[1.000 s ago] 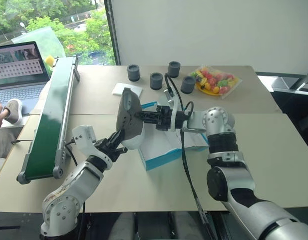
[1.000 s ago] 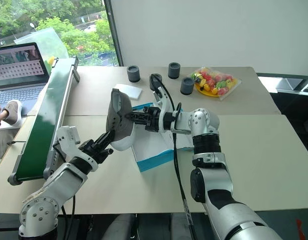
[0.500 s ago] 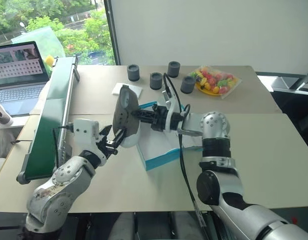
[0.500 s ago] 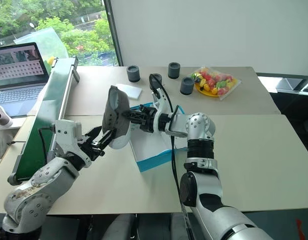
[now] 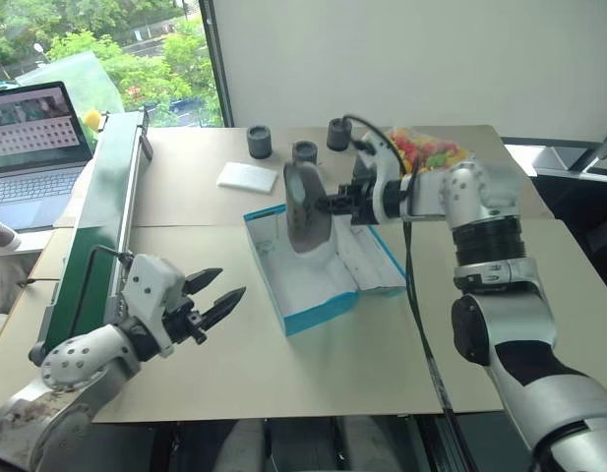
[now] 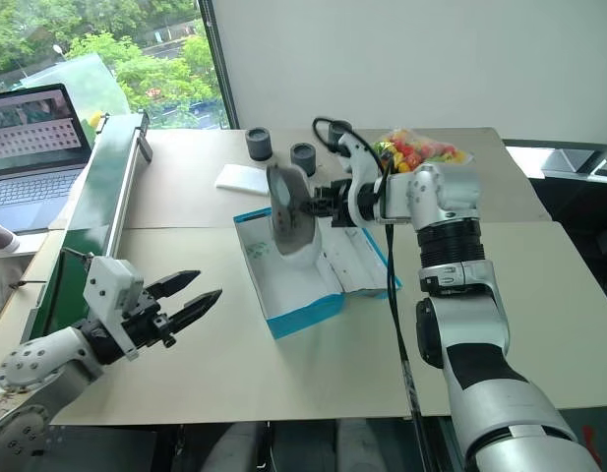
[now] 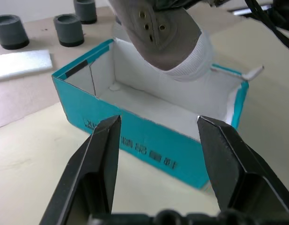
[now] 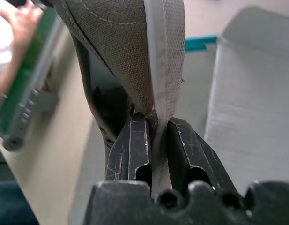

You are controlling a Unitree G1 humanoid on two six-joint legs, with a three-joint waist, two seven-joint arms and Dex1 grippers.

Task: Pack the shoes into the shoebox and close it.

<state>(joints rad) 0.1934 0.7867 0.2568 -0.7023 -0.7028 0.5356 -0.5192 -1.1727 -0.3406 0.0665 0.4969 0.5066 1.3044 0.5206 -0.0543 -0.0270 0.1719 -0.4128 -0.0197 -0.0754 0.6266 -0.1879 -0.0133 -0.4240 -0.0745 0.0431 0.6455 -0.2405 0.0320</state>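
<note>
Right claw (image 8: 152,140) clamped on grey shoe (image 5: 305,208), held toe-down over open blue shoebox (image 5: 313,315) on tabletop (image 5: 500,334). Left claw (image 5: 216,297) spread apart, empty, well left of shoebox.

shoebox (image 7: 149,140) side | printed Chinese characters, partly hidden | not legible
</note>
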